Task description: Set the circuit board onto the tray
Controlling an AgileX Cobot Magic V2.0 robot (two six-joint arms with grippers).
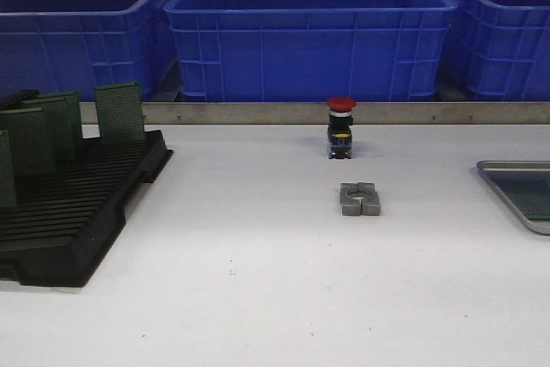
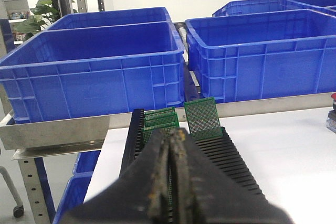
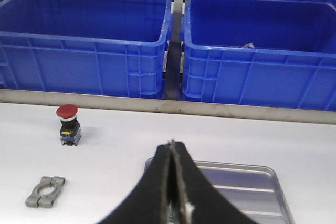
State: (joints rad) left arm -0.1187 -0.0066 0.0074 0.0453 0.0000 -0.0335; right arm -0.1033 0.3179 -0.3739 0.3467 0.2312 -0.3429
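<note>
Several green circuit boards [image 1: 119, 112] stand upright in a black slotted rack [image 1: 77, 221] at the table's left. My left gripper [image 2: 171, 135] hovers over that rack [image 2: 231, 156], jaws shut, and the boards [image 2: 202, 118] stand just beyond its tips. The silver tray [image 1: 507, 165] lies at the right edge of the table, and a dark green board [image 1: 534, 195] seems to lie flat in it. My right gripper [image 3: 171, 145] is shut above the tray's near-left rim [image 3: 252, 170]. Neither gripper shows in the front view.
A red push button [image 1: 340, 126] stands mid-table near the metal rail [image 1: 258, 113], with a grey clamp block [image 1: 359, 198] in front of it. Large blue bins [image 1: 309, 36] line the back behind the rail.
</note>
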